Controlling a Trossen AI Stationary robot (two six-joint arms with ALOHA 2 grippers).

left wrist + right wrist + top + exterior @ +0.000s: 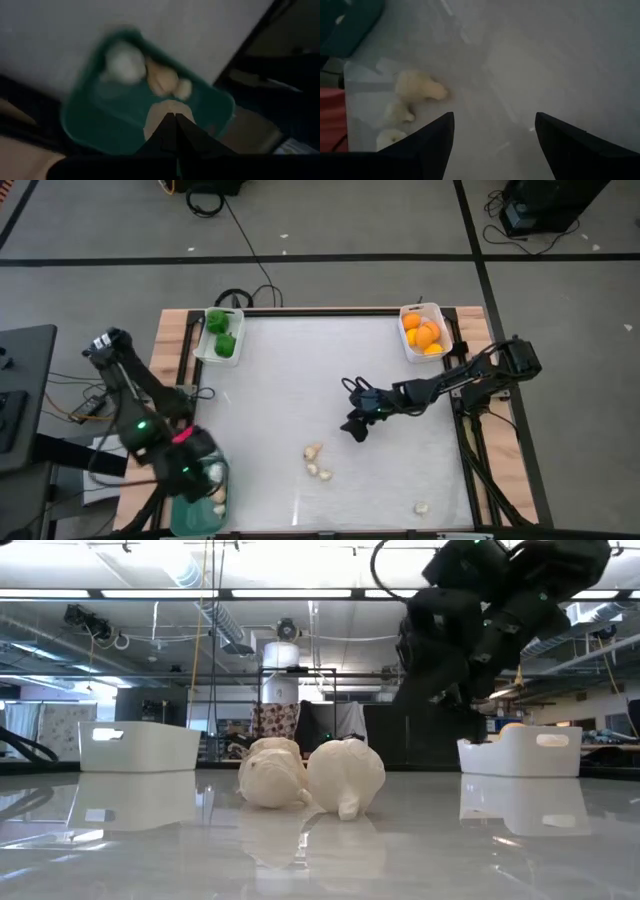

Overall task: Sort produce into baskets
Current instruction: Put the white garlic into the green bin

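Right claw [356,426] hangs released above mid-desk [300,370] nr three whitish garlic pieces [317,462], w/ a fourth [422,507] at the front edge, while left claw [174,131], clenched on another piece, hovers over the teal bin [90,125] holding similar pieces; peppers [222,332] & oranges [423,334] fill white bins at back.

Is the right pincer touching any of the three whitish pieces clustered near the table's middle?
Apart. The high view shows the open right pincer separated from the whitish pieces by bare table.
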